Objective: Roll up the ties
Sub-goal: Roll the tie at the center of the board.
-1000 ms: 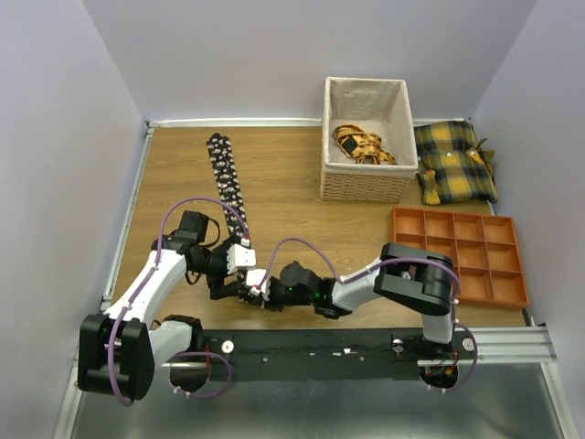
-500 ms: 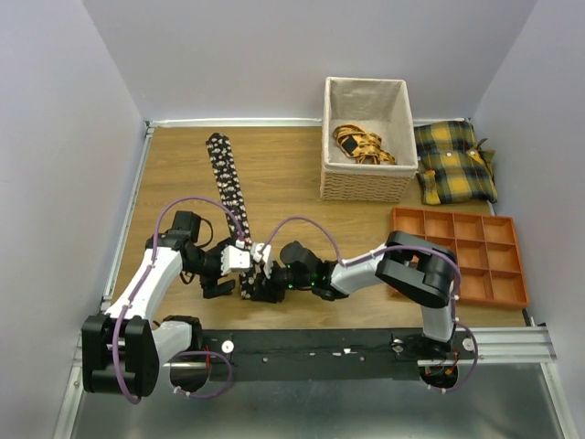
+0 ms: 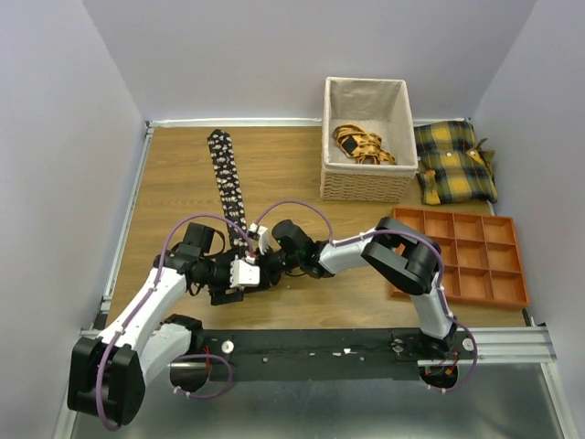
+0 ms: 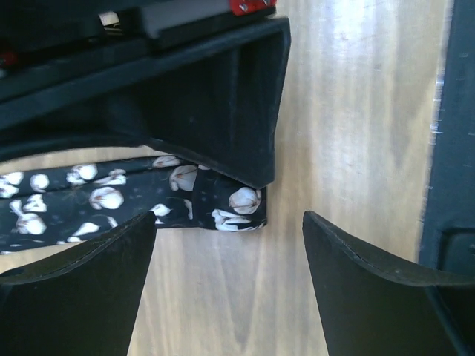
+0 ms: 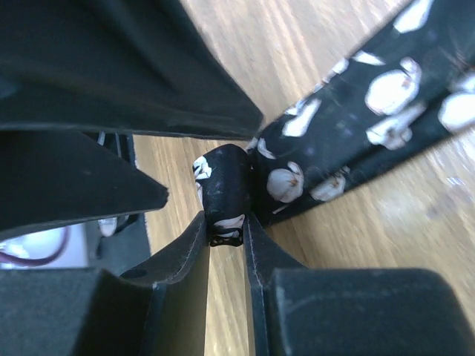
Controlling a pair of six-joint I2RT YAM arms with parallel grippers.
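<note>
One of the ties [image 3: 226, 178], black with small white flowers, lies as a strip running from the far left of the table toward its middle. Its near end is folded into a small coil [image 5: 225, 185], and my right gripper [image 5: 226, 231] is shut on that coil just above the wood. In the top view the right gripper [image 3: 260, 255] sits at the strip's near end. My left gripper [image 4: 228, 274] stands open beside it, with only bare wood between its fingers [image 4: 74, 282]. The tie's end [image 4: 223, 209] lies just beyond them, under the right gripper's body.
A wicker basket [image 3: 366, 187] with a yellow patterned tie inside stands at the back. Yellow-and-black plaid cushions [image 3: 454, 162] lie right of it. An orange compartment tray [image 3: 462, 256] sits at the right. The black rail [image 3: 320, 347] runs along the near edge.
My right gripper has carried the tie's end away from the near edge, shortening the flat strip. The left gripper has stayed close beside it and narrowed a little, still open.
</note>
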